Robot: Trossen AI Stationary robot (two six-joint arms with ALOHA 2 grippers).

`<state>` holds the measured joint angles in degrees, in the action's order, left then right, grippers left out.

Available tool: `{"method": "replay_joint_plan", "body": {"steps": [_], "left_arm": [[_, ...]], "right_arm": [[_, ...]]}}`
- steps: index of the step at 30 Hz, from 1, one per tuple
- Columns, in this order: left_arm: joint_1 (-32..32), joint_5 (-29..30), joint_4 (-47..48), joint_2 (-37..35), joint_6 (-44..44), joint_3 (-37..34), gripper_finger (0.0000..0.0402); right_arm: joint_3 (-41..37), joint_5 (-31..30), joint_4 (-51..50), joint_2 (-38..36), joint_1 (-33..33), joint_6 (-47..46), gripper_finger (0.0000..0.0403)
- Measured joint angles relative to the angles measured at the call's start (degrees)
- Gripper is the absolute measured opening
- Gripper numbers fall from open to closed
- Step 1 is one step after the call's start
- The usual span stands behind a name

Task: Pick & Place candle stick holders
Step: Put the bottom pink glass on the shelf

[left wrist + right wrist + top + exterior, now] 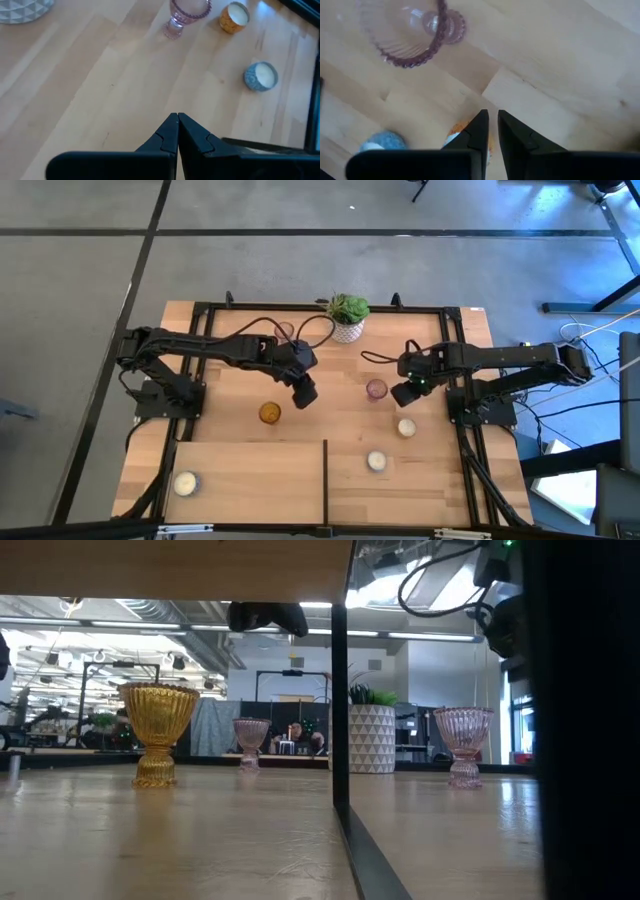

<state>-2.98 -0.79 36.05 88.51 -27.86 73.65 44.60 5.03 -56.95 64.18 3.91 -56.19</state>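
Observation:
My left gripper (303, 392) hovers shut and empty, just right of the amber glass holder (269, 412), which stands on its foot (156, 780). My right gripper (405, 394) hovers with its fingers a narrow gap apart (491, 124), between a pinkish-purple glass holder (376, 389) (410, 30) and a white candle in an orange cup, touching neither. A second pinkish-purple holder (284, 332) stands near the far edge. Two more white candles in bluish cups stand near the front, one on the right (376, 461) and one on the left (185, 483).
A white pot with a green plant (348, 315) stands at the table's far middle. A black divider line (326, 480) splits the near part of the table. Black frame rails (462, 430) and cables (300, 330) run along the sides and far edge.

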Motion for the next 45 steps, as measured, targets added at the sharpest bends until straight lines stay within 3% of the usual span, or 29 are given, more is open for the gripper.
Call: {"method": "replay_joint_plan", "body": {"steps": [5,13,17,31,38,45], "left_arm": [[0.04,-0.73,0.04,0.0,2.14,0.0,0.0001],[0.34,-0.7,0.3,0.0,2.89,0.0,0.0001],[0.4,-0.73,1.04,-0.02,3.0,-0.04,0.0001],[1.95,-0.77,3.69,-0.02,3.09,-0.04,0.0001],[1.92,-0.75,3.67,-0.02,3.1,-0.04,0.0001],[1.92,-0.77,3.67,-0.02,3.15,-0.04,0.0001]], "right_arm": [[0.0,1.67,0.62,0.03,1.54,-4.13,0.008],[0.0,0.72,4.75,3.49,2.87,-6.37,0.0194],[0.0,0.91,9.51,6.05,3.25,-6.69,0.0228],[1.75,7.46,13.03,7.78,3.5,-7.89,0.0235],[8.66,4.57,12.12,8.05,4.37,-5.99,0.0235],[9.46,4.25,6.51,13.56,5.1,-4.06,0.0235]]}}
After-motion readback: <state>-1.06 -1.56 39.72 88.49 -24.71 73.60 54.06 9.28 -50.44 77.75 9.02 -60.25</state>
